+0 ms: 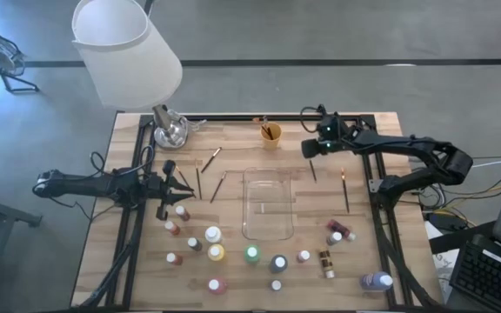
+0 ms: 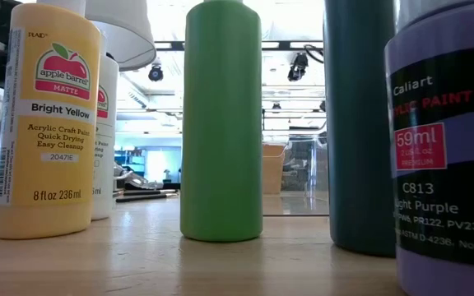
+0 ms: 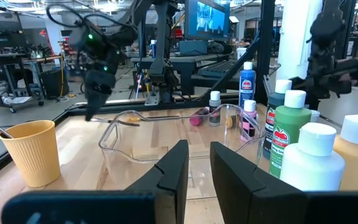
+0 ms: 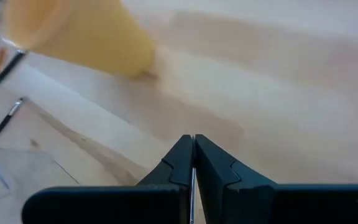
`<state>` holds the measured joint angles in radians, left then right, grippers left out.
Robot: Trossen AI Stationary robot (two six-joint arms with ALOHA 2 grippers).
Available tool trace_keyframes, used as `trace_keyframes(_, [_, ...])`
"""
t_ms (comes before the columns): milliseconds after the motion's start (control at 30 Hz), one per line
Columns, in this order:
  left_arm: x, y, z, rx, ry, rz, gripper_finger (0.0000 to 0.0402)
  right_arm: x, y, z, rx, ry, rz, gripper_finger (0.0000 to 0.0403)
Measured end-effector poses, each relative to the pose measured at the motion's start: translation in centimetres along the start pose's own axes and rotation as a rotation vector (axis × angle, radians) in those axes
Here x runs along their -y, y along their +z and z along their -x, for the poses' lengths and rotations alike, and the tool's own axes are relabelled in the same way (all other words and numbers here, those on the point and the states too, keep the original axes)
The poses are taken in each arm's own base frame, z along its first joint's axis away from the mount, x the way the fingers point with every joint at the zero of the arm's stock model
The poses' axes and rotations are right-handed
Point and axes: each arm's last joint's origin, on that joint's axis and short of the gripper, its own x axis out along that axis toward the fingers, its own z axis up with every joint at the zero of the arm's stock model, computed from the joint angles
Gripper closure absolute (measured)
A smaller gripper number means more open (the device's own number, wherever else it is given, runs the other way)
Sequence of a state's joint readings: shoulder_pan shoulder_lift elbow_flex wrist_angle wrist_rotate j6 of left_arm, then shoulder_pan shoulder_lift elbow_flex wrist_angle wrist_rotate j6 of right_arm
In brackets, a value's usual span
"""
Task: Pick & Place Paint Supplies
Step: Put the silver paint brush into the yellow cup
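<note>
Wooden slats cover the table (image 1: 233, 165), with a clear tray (image 1: 268, 204) at its middle and an orange cup (image 1: 271, 135) at the far edge holding a brush. Paint bottles (image 1: 215, 252) stand scattered along the near half, a few more near the right edge (image 1: 337, 233). Loose brushes (image 1: 218, 186) lie left of the tray and others (image 1: 346, 191) to its right. The right gripper (image 4: 193, 155) hovers just right of the cup, jaws pressed together on a thin brush (image 4: 193, 196) whose shaft shows between the tips. The left gripper (image 3: 197, 163) waits at the table's left side facing the tray, jaws slightly apart and holding nothing. A white lamp (image 1: 127, 48) hangs over the far left corner.
</note>
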<state>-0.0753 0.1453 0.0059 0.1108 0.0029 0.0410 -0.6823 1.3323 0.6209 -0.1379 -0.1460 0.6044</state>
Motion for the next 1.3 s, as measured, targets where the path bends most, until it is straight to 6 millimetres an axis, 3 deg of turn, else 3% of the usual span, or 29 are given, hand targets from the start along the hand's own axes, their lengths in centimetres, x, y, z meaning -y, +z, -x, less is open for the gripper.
trace_keyframes(267, [0.0, 0.0, 0.0, 0.0, 0.0, 0.0, 0.0328, -2.7, 3.6, 1.6, 0.127, 0.053, 0.226, 0.0394])
trace_keyframes(633, [0.0, 0.0, 0.0, 0.0, 0.0, 0.0, 0.0328, -5.9, 7.7, 4.5, 0.29, 0.108, 0.383, 0.0394])
trace_keyframes(1300, [0.0, 0.0, 0.0, 0.0, 0.0, 0.0, 0.0328, -9.7, 12.1, 9.2, 0.532, 0.165, 0.591, 0.0394])
